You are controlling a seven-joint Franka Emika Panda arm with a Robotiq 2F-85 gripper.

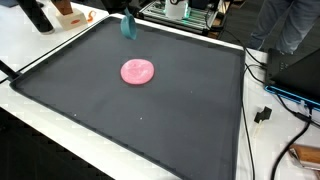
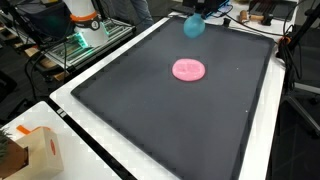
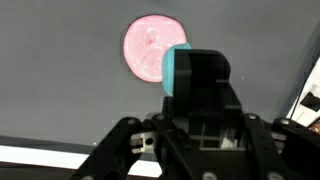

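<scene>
A flat pink disc lies near the middle of a black mat. At the mat's far edge my gripper hangs high above the surface, and most of the arm is out of the exterior views. Its black fingers are shut on a small teal object, of which only one side shows in the wrist view. There the pink disc lies on the mat beyond the fingertips, apart from the teal object.
The mat sits on a white table. A cardboard box stands on a near corner. Cables and a plug lie along one side. Equipment with green lights and a person's legs border the far edges.
</scene>
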